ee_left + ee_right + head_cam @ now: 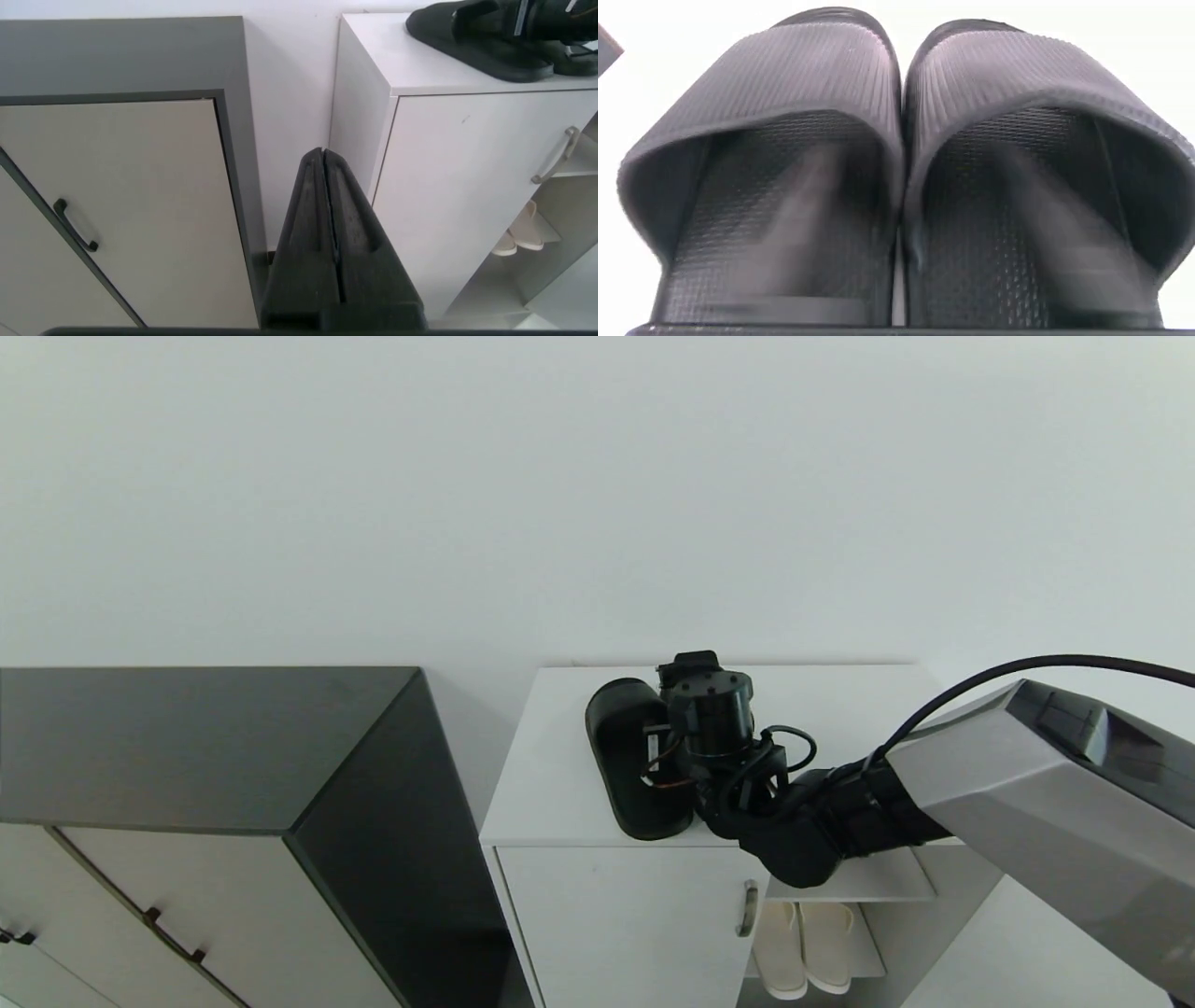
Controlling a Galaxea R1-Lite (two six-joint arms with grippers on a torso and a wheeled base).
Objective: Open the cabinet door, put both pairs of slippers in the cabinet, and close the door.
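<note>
A pair of black slippers [635,761] lies on top of the white cabinet [560,775]. My right gripper [698,747] hangs over the pair and covers the right one. Close up, it is open [915,224], with one finger inside each black slipper [799,140] and their inner sides between the fingers. The cabinet's right side stands open, and a white pair of slippers [803,947] rests on its lower shelf. Its left door [635,924] with a metal handle [747,907] is closed. My left gripper [325,233] is shut on nothing, low in front of the gap between the two cabinets.
A dark-topped cabinet [187,747] with pale doors stands to the left of the white one, with a narrow gap between them. A plain wall runs behind both. The white slippers [521,233] and the door handle [553,154] also show from the left wrist.
</note>
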